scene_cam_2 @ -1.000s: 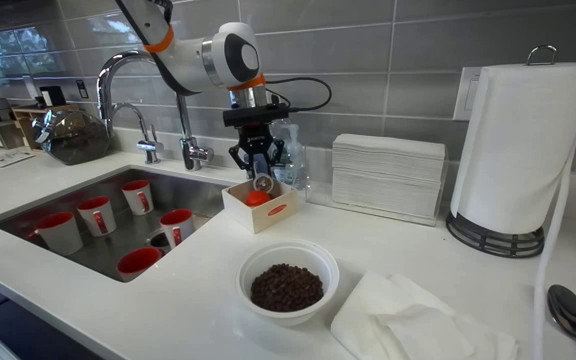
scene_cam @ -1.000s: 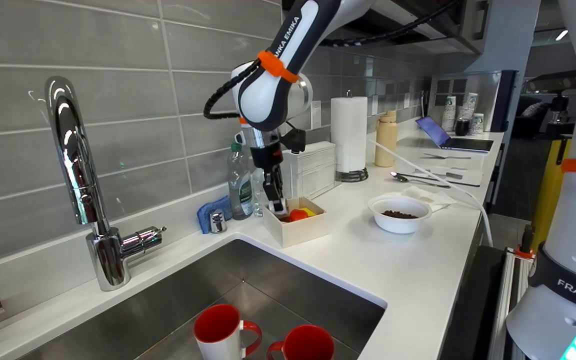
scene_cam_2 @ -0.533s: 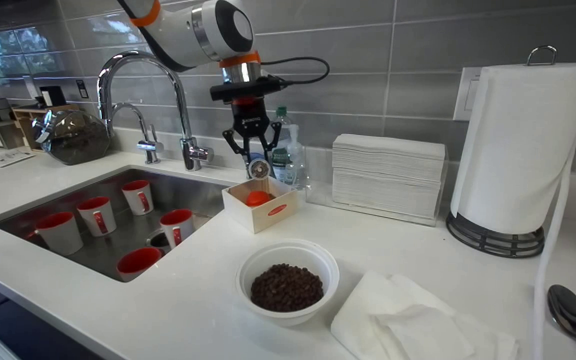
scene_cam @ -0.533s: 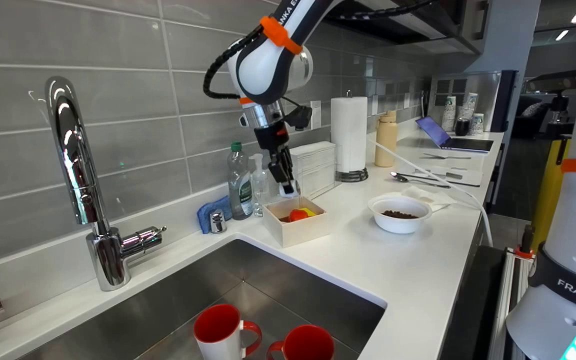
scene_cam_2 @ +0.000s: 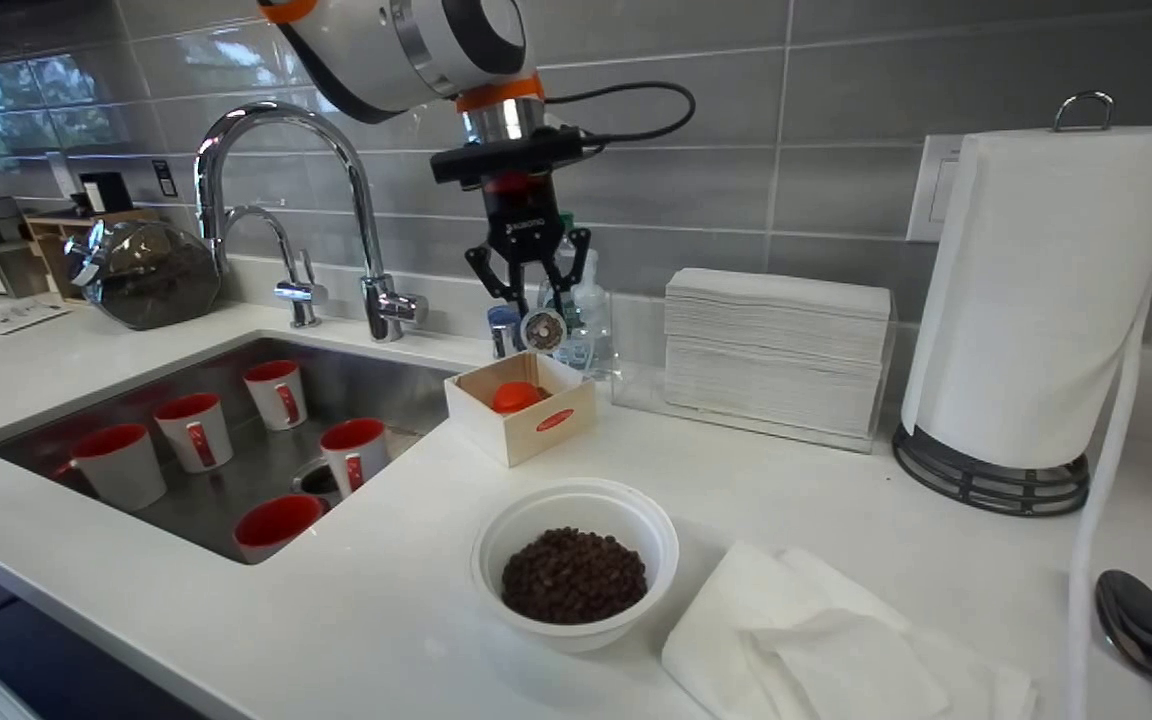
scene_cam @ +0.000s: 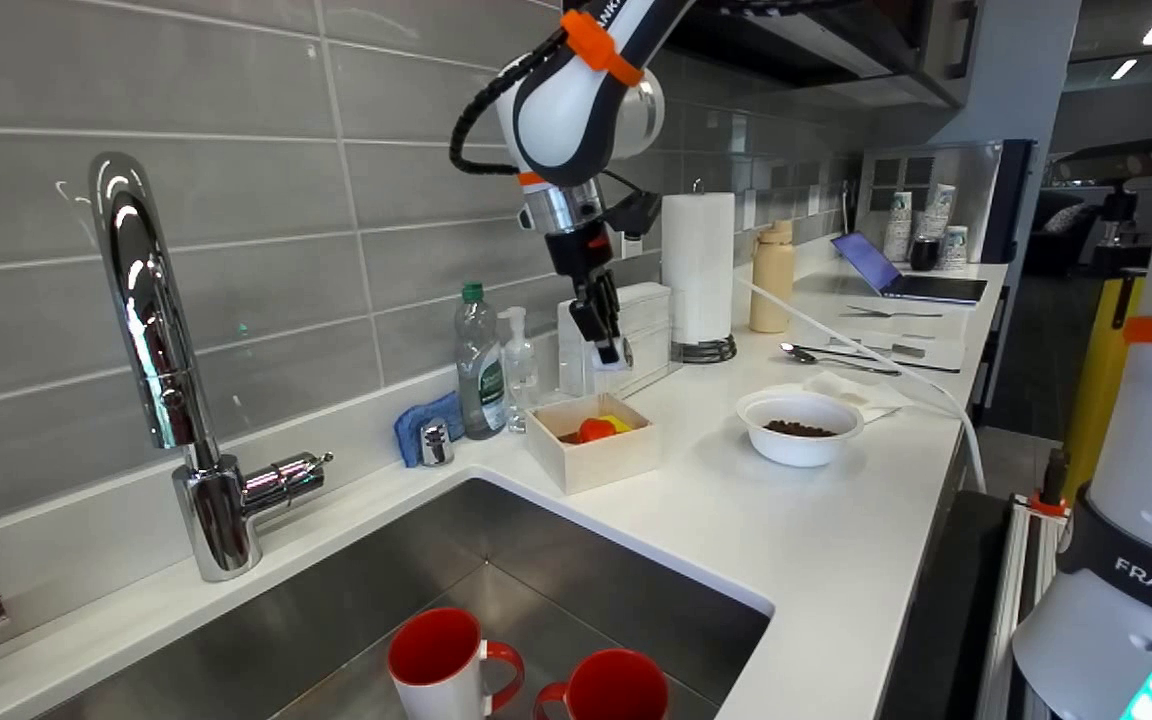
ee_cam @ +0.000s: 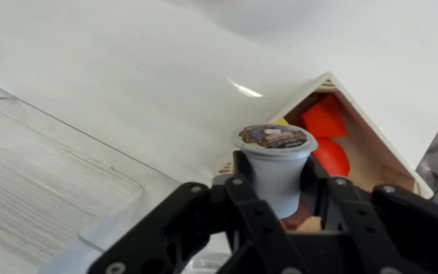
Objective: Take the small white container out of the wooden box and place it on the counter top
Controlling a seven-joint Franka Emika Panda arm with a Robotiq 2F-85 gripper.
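My gripper [ee_cam: 276, 167] is shut on the small white container [ee_cam: 280, 182]. The container has a printed round lid, and the fingers press on its sides. In both exterior views the gripper [scene_cam: 612, 345] [scene_cam_2: 541, 304] holds the container [scene_cam: 608, 363] [scene_cam_2: 543, 331] in the air, higher than the rim of the wooden box [scene_cam: 601, 466] [scene_cam_2: 484, 426]. It hangs near the box's edge on the napkin-stack side. The box, also in the wrist view [ee_cam: 371, 140], stands on the white counter top [scene_cam: 736, 540] and holds red pieces [scene_cam_2: 516, 397] and a yellow piece [scene_cam: 618, 423].
A white bowl [scene_cam_2: 664, 552] of dark beans stands before the box, beside crumpled napkins [scene_cam_2: 846, 650]. A napkin stack [scene_cam_2: 776, 350] and paper-towel roll [scene_cam: 698, 270] stand along the wall. Soap bottles [scene_cam: 481, 375] are behind the box. The sink [scene_cam: 576, 600] holds mugs [scene_cam: 436, 690].
The gripper has lifted the container up out of the wooden box and shifted toward the napkin stack. It stays shut on the container. The box has not moved.
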